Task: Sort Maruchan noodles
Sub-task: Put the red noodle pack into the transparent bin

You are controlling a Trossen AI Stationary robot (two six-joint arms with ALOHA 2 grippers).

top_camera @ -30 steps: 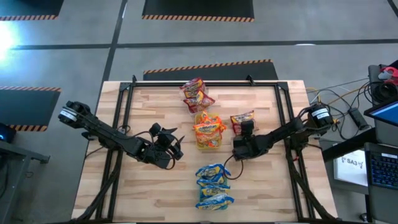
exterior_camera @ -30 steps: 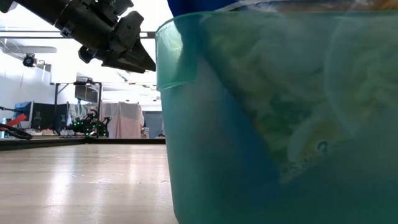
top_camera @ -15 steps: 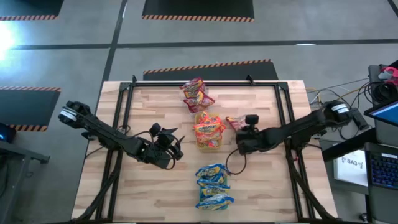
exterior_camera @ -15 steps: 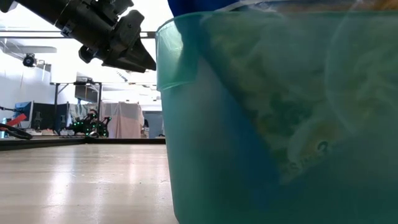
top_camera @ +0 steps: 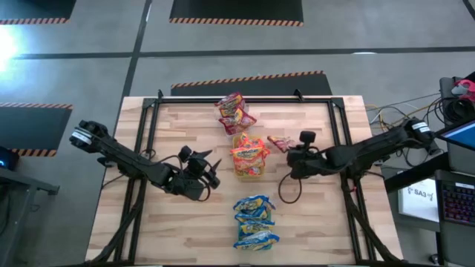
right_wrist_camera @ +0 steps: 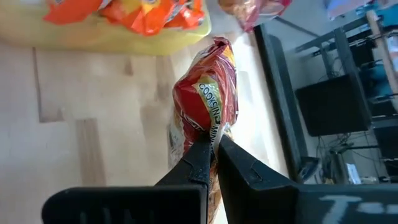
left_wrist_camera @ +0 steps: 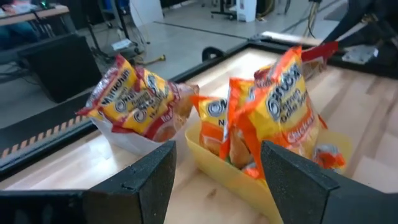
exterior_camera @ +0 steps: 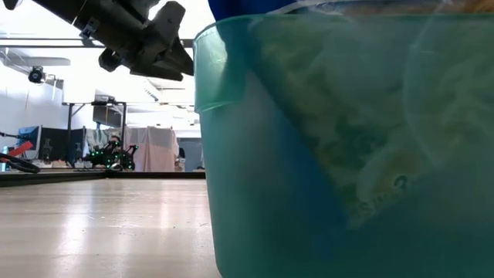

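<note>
While I monitor remotely, my right gripper (right_wrist_camera: pixel 213 144) pinches the crinkly red plastic noodle packet (right_wrist_camera: pixel 205 106) by its edge, fingers pressed together, lifted beside the yellow rectangular tray (top_camera: pixel 249 172) of orange packets (top_camera: pixel 249 154). That arm reaches inward from the table's right side. My left gripper (top_camera: pixel 211 173) hovers spread and empty, left of the tray.

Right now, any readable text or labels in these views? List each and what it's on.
"Maruchan": red and yellow crinkly plastic packets in the clear tray, left wrist view.
"COOKS IN 3 MINUTES", partly legible: red plastic packet pinched in the right gripper.
Large white lettering on the orange packets in the yellow tray: too blurred to read.
Print on the blue packets, high view: too small.
</note>
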